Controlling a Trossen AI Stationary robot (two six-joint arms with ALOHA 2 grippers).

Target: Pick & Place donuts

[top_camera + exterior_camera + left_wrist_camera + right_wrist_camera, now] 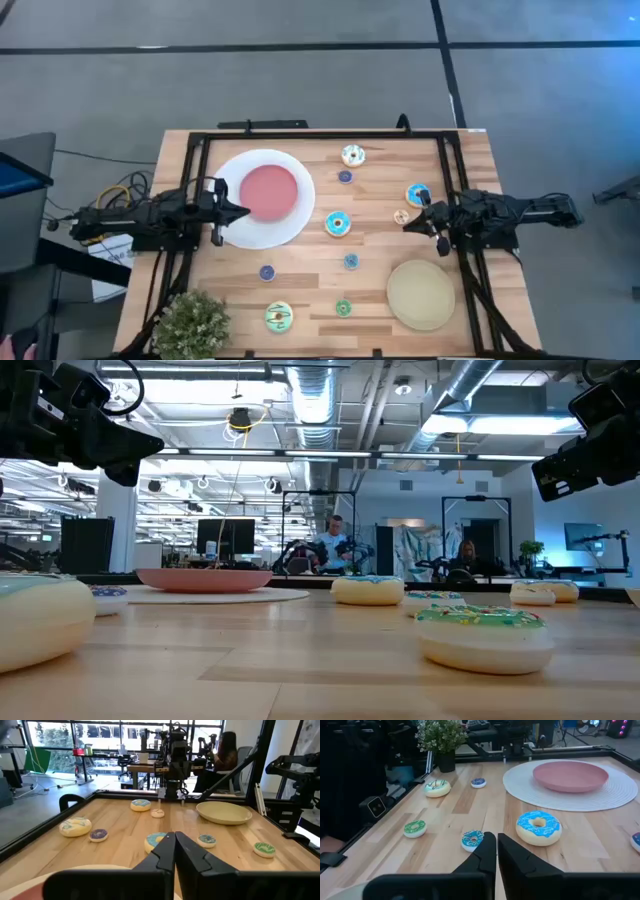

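No brand, label or legible writing is seen anywhere. The wooden worktop (300, 290) is framed by dark rails, with a small potted plant (191, 322) at its near left corner. The largest thing on it is the big white placemat with a pink plate on it, at the left half; a round tan plate (421, 294) is set at the right, nearer the front.

The left pincer (240, 210) is held above the left edge of the white placemat, its fingers together, nothing between them. The right pincer (409, 224) is held at the right side of the worktop, beyond the tan plate's far side, fingers likewise together and empty.

Nine donuts are counted in the high view. Four are larger: a blue-iced one (338, 224) near the middle, just right of the white placemat; a second blue one (417, 194) just beside the right pincer; a white-iced one (353, 155) at the far edge; and a pale green one (279, 317) at the front, near the plant. Five are small: a purple one (345, 177) below the white-iced donut, another purple one (266, 272) in front of the white placemat, a teal one (351, 261) near the centre front, a green one (343, 308) at the front, and a tan one (400, 216) almost touching the right pincer's tips. No donut is seen on either plate.
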